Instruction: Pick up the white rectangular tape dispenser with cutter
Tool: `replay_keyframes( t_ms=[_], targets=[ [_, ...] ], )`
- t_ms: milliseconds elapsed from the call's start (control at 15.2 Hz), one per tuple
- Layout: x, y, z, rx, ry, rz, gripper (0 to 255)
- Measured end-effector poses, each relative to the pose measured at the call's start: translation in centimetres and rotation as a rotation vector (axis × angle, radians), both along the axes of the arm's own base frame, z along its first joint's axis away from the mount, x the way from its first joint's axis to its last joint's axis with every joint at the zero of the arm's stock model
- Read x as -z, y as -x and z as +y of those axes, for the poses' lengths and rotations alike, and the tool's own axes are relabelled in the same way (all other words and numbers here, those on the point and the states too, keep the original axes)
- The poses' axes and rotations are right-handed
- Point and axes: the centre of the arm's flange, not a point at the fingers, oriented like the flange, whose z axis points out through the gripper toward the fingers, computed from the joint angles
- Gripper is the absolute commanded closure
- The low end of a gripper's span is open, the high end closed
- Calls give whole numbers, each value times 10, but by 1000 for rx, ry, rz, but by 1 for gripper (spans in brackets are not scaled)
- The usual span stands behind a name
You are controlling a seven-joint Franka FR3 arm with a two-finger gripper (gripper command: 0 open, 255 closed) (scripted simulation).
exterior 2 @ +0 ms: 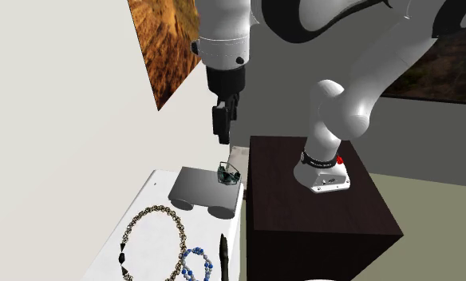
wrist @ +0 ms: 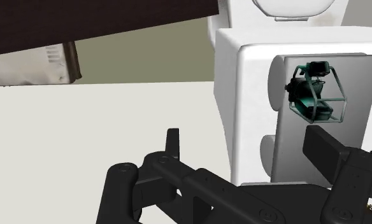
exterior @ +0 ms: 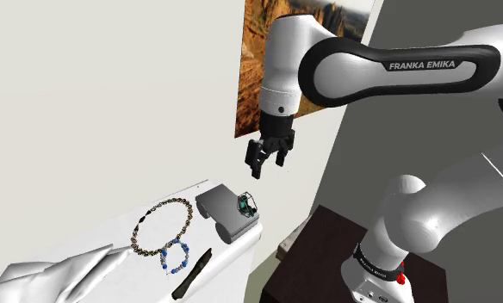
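A black gripper (exterior: 265, 165) hangs open and empty above a pale grey rectangular tape dispenser (exterior: 224, 211). The dispenser lies flat on a white table (exterior: 164, 225), with a teal cutter (exterior: 246, 205) at one end. In the wrist view, the dispenser sits off-centre towards one finger, its long axis crosswise to the line between the fingers.

The glossy white arm (exterior: 431, 207) has rounded, tube-like segments joined by dark bands. One black band carries white "FRANKA EMIKA" lettering (exterior: 421, 64). A black ring (exterior 2: 317, 160) with a red spot (exterior 2: 340, 162) circles its foot. The all-black two-finger gripper (exterior: 267, 163) shows round pivot screws (wrist: 123, 170) on its links.
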Motion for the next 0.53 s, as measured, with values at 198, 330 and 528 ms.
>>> replay_keyframes(
  t_ms=[198,330,528],
  targets=[
    [6,-10,37,13,-7,3,0],
    [6,-16,65,21,-12,6,0],
    [14,-19,74,26,-16,8,0]
  ],
)
